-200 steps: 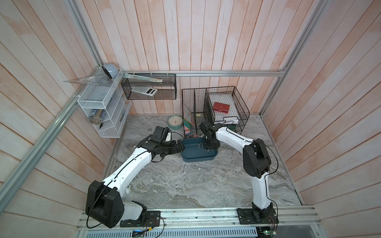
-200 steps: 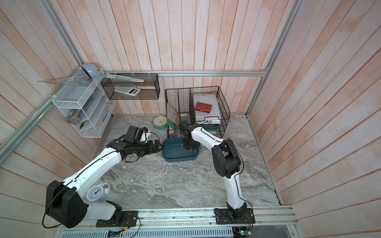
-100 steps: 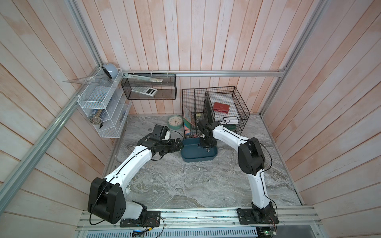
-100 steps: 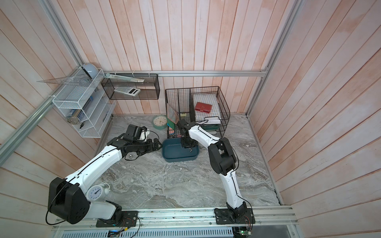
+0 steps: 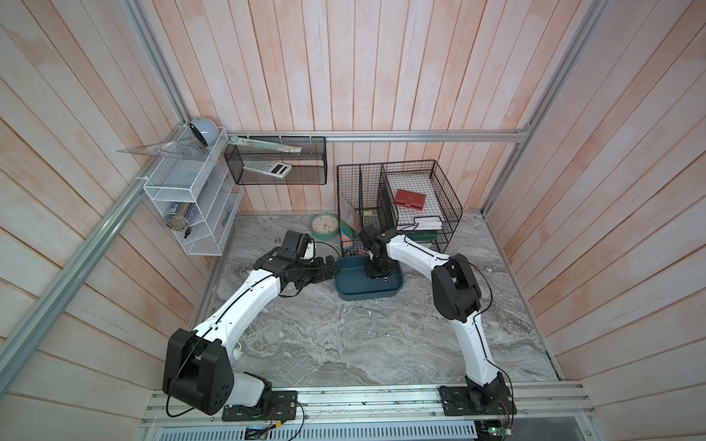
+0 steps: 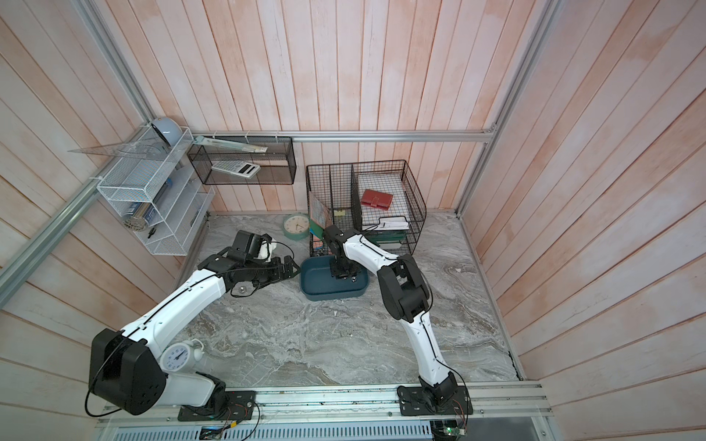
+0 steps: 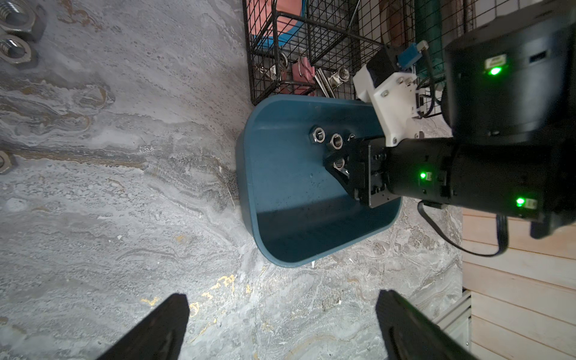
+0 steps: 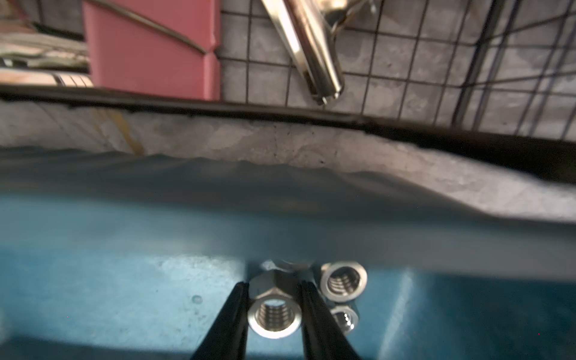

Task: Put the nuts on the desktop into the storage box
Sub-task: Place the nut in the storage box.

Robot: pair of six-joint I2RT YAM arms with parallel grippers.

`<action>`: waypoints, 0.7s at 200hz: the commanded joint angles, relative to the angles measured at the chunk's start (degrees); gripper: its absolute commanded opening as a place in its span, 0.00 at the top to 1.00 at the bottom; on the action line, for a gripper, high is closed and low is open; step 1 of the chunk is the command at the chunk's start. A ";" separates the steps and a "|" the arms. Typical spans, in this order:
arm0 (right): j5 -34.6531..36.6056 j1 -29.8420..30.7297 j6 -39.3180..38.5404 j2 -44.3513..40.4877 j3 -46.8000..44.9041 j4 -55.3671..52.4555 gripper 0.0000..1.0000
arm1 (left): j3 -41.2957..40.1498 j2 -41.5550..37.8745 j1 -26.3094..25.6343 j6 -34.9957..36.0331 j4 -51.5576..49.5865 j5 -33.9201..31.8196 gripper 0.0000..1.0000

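The dark teal storage box (image 5: 355, 292) (image 6: 324, 292) sits on the grey marble desktop (image 5: 344, 343) in front of the wire organiser. My right gripper (image 5: 376, 272) (image 6: 344, 273) (image 8: 275, 283) reaches down inside the box, shut on a silver nut (image 8: 274, 314) just above the floor. Other nuts (image 8: 343, 282) (image 7: 317, 136) lie on the box floor beside it. My left gripper (image 5: 330, 267) (image 7: 282, 311) hangs open over bare desktop just left of the box (image 7: 280, 193), holding nothing. Loose nuts (image 7: 14, 51) (image 6: 241, 290) (image 5: 274, 240) lie on the desktop near the left arm.
A black wire-mesh organiser (image 5: 397, 206) stands right behind the box, with binder clips (image 7: 330, 78) (image 8: 149, 46) on its floor. A round green clock (image 5: 324, 227) lies behind the left gripper. A white alarm clock (image 6: 179, 355) stands by the left arm's base.
The right arm's elbow has swung left toward the box while its gripper stayed inside it. The left arm has hardly moved.
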 commanded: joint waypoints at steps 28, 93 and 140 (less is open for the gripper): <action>0.16 0.11 -0.12 -1.05 1.41 -1.99 0.48 | 0.80 0.04 0.39 0.53 0.77 0.72 0.00; -1.15 0.47 -1.33 -10.28 -2.63 -0.20 0.32 | 0.78 0.80 0.51 -0.73 1.78 -2.62 0.00; -4.79 0.69 -2.53 -19.13 -9.13 3.92 0.06 | 2.19 2.25 2.71 -2.78 2.93 -7.75 0.00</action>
